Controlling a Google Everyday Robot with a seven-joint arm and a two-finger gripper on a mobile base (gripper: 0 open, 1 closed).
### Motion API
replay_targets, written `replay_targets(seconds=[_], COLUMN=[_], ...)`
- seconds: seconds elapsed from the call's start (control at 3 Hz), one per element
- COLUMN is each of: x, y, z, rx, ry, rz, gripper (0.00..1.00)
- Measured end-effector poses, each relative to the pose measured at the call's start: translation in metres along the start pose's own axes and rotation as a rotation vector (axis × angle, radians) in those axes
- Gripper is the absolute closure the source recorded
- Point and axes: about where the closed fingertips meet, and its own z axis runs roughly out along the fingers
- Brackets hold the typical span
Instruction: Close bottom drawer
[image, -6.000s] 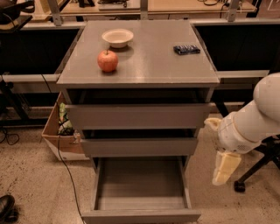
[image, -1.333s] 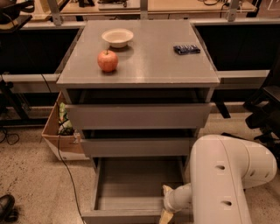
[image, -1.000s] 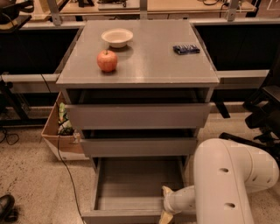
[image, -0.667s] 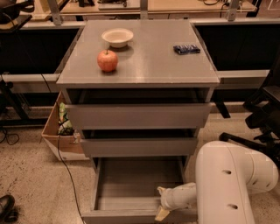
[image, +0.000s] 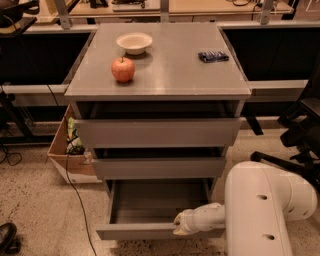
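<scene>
The bottom drawer (image: 150, 205) of the grey cabinet stands pulled out, its grey tray body empty and its slim front panel (image: 135, 231) near the bottom of the view. My gripper (image: 179, 224) sits on the right part of that front panel, at its top edge, on the end of my white arm (image: 260, 210), which fills the lower right. The middle drawer front (image: 157, 167) and the tall top drawer front (image: 157, 131) above it stick out only a little.
On the cabinet top lie a red apple (image: 123, 69), a white bowl (image: 134, 42) and a dark blue packet (image: 213, 56). A cardboard box (image: 70, 150) stands on the floor at the left with a cable beside it. An office chair base (image: 295, 145) is at the right.
My gripper has come down to the drawer's front edge. The drawer's front panel looks slightly nearer the cabinet than before.
</scene>
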Motion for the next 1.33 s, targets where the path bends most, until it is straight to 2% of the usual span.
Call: replay_targets(seconds=[0.33,0.67,1.0,1.33], x=[-0.014,-0.021,-0.022,-0.043], y=[-0.014,-0.018,-0.02,-0.03], z=[0.003,0.0,0.0,-0.02], rx=[0.01,0.016,0.019,0.046], ry=[-0.014,-0.022,-0.025,-0.046], rz=[-0.045,-0.065,-0.073,-0.149], gripper=[0.79,0.49,0.26,0.03])
